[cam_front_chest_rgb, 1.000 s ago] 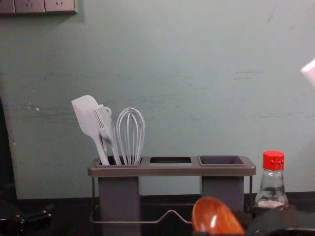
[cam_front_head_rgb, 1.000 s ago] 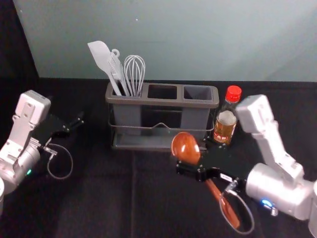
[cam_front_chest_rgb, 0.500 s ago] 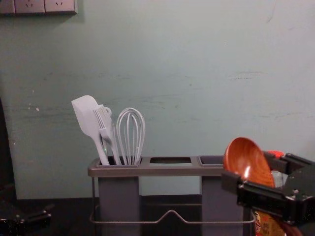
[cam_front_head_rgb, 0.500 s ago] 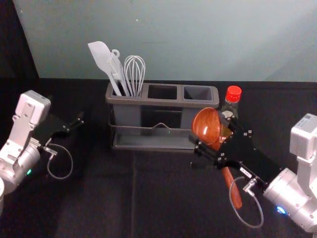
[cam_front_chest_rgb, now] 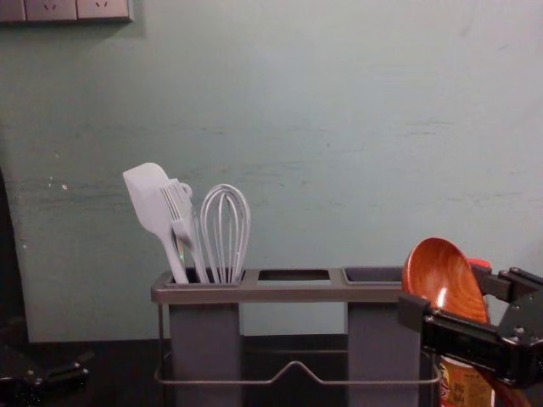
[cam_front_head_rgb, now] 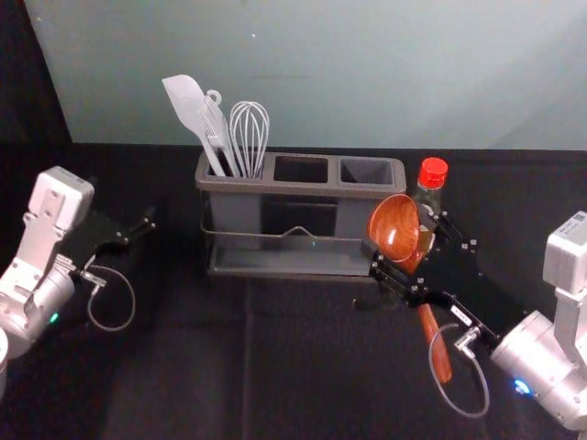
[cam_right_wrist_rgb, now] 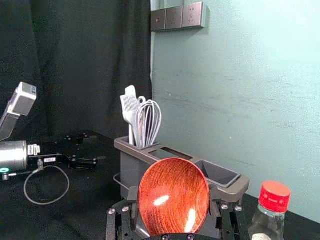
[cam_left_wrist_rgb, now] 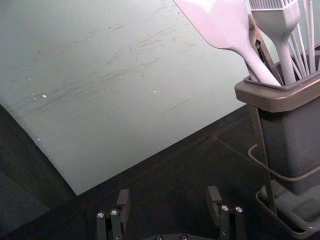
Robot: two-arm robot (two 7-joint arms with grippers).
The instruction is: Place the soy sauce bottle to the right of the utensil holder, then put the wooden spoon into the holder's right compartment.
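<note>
By its handle end first, the wooden spoon (cam_front_head_rgb: 436,346), held around the bowl by the right gripper (cam_front_head_rgb: 398,236), should be raised clear of the utensil holder (cam_front_head_rgb: 303,190), straightened above the right compartment (cam_front_head_rgb: 367,171) and lowered, with the soy sauce bottle (cam_front_head_rgb: 433,172), already standing just right of the holder, left unbrushed. The right arm is extended inward from the right, its jaws slanted toward the holder; the left gripper (cam_left_wrist_rgb: 168,196) is parked at the left, its jaws spread
</note>
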